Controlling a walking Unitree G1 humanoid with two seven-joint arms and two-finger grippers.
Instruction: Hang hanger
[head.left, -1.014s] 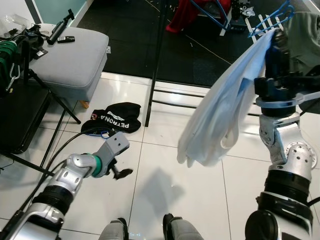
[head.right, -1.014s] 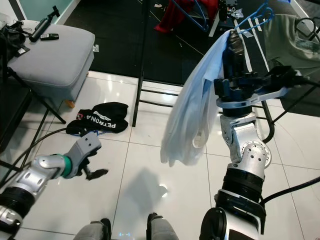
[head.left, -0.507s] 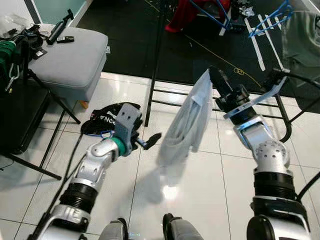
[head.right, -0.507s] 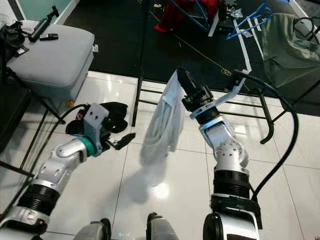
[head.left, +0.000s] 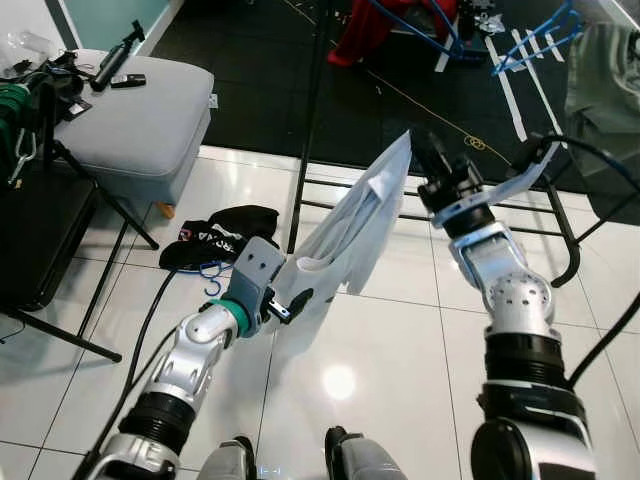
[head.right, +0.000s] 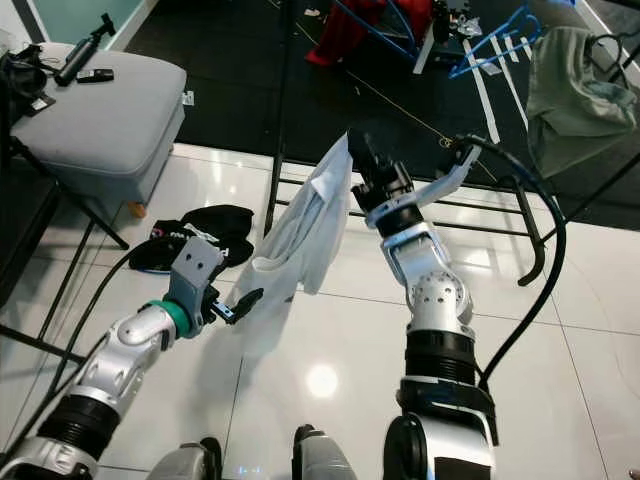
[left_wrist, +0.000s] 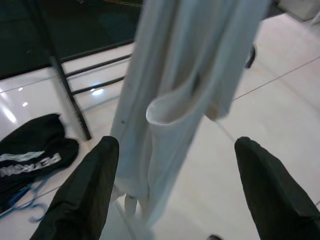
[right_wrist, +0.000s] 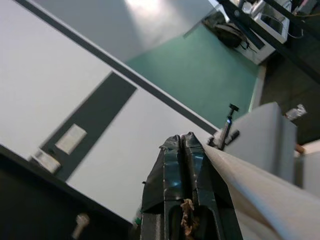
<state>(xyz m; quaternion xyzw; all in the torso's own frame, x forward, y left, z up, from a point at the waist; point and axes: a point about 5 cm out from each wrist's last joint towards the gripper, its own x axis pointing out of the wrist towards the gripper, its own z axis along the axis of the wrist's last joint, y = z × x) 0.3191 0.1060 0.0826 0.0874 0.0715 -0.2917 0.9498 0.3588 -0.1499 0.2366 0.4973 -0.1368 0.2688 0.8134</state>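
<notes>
- Since half a second ago the left gripper (head.left: 297, 302) has advanced from beside the garment to its lower hem, and the white shirt (head.left: 352, 236) now slants between both arms instead of hanging straight down.
- The right gripper (right_wrist: 187, 150) is clamped on the top corner of the white shirt, fingers pressed together, arm raised so the cloth hangs clear of the floor.
- The left gripper's fingers (left_wrist: 90, 192) are spread wide on either side of the lower folds. This stance suggests preparation to catch the hem and spread the cloth.
- The white shirt is suspended over the white tile floor (head.left: 400, 390), just in front of the black rack (head.left: 312, 110) at the edge of the dark mat.
- No hanger is visible inside the shirt; blue hangers (head.left: 535, 40) hang above the dark mat, well apart.
- A black garment (head.left: 222, 235) lies on the tiles beside the grey ottoman (head.left: 140, 120).
</notes>
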